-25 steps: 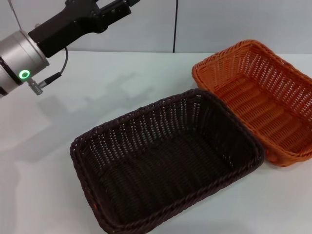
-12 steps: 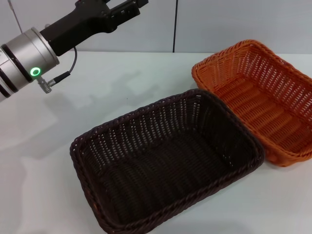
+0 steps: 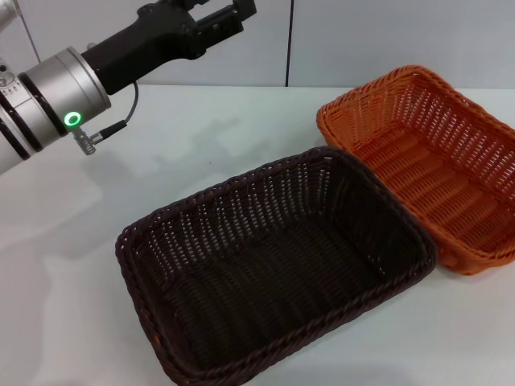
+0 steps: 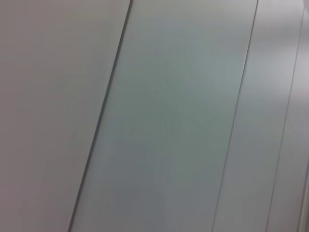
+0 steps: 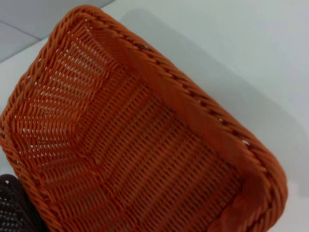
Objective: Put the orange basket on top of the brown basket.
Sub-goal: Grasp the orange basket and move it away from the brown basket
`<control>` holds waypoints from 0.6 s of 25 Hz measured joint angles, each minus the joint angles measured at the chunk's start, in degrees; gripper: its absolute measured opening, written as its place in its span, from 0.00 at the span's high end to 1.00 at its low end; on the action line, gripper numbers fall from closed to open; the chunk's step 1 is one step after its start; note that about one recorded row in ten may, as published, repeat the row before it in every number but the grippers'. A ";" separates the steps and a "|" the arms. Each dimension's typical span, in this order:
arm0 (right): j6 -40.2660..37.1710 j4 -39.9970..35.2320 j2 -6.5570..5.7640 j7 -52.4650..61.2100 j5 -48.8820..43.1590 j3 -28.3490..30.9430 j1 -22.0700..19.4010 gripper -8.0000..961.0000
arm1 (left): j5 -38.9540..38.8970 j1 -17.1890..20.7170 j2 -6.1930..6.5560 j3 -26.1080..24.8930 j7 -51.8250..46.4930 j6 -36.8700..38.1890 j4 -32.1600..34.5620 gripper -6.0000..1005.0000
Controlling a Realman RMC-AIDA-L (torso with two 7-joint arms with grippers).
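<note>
The orange basket (image 3: 430, 161) is a large rectangular tray of bright orange woven strands, its sloping sides an open lattice with small gaps between the ribs and its rim a thick braided rope. It sits upright on the white surface (image 3: 209, 141), well away from the left gripper (image 3: 229, 12) on the robot's right side, and nearer the robot than that gripper. The right wrist view looks down into it at a slant: the floor (image 5: 159, 159) is a tight flat weave running in parallel rows, and the walls rise from it in ribbed bands to the twisted rim.

The brown basket (image 3: 273, 269) has the same shape and weave in a very dark brown, almost black, with the same braided rim and open-weave walls. It stands upright on the surface below and nearer the robot than the left gripper, turned at a slant. Its far right corner is touching or all but touching the orange basket's near long side; a dark corner of it (image 5: 9, 208) shows at the edge of the right wrist view.

The left gripper is held high in the air above the far part of the surface, on a black wrist behind a silver arm segment with a green ring light (image 3: 73, 120). Its fingers are wide apart. The left wrist view shows only pale wall panels (image 4: 169, 116). The right gripper itself is not seen.
</note>
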 joint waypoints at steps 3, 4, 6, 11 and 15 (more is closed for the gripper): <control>1.64 2.79 0.09 0.48 0.55 0.26 0.01 0.41 | -0.12 -0.09 -0.04 0.52 0.00 0.37 0.04 0.14; 2.29 3.77 0.09 0.50 0.65 0.27 0.06 0.41 | -0.31 -0.10 -0.07 0.68 0.00 0.38 0.04 0.14; 3.43 5.36 0.09 0.50 0.71 0.27 0.18 0.42 | -0.38 -0.10 -0.08 0.70 0.00 0.39 0.04 0.14; 5.37 8.20 0.08 0.36 0.88 0.27 0.57 0.42 | -0.40 -0.17 -0.07 0.74 0.00 0.57 0.04 0.14; 6.60 9.60 0.28 0.15 2.40 -0.06 0.69 0.43 | -0.42 -0.30 -0.11 0.77 0.00 1.35 0.41 0.14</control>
